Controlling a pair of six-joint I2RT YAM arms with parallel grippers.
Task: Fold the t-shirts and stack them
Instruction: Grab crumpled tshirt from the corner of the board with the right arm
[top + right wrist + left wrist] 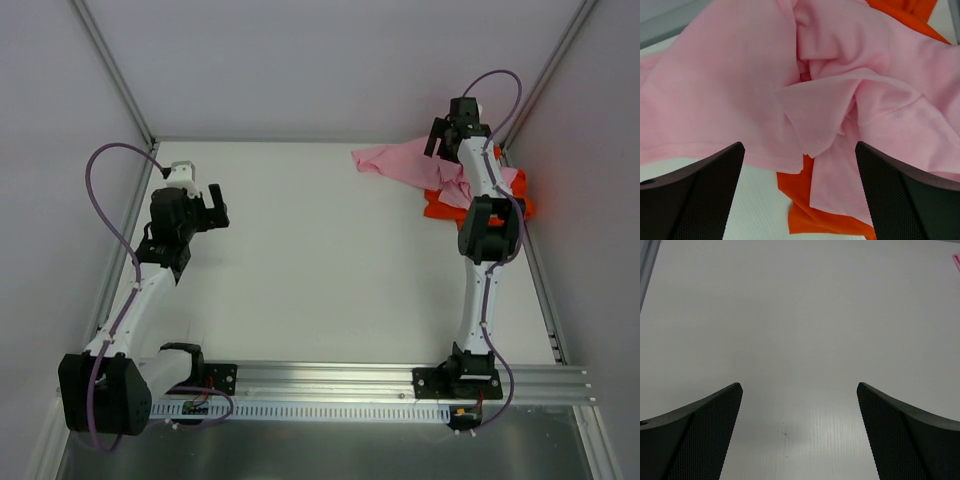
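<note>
The two t-shirts lie crumpled together at the far right of the table. The light pink t-shirt (395, 160) (740, 75) is bunched in folds on top of the orange-red t-shirt (438, 208) (810, 212), which shows from under its edges. My right gripper (438, 140) (800, 146) hovers open just above the pink cloth, with nothing between its fingers. Far off at the left of the table, my left gripper (220, 205) (800, 387) stands open over bare white tabletop. A sliver of pink cloth (956, 260) shows at the edge of its wrist view.
A white table (320, 260) is bounded by aluminium frame rails on the left (130, 250) and right (543, 280), with grey walls behind. A slotted aluminium rail (350, 380) carrying both arm bases runs along the near edge.
</note>
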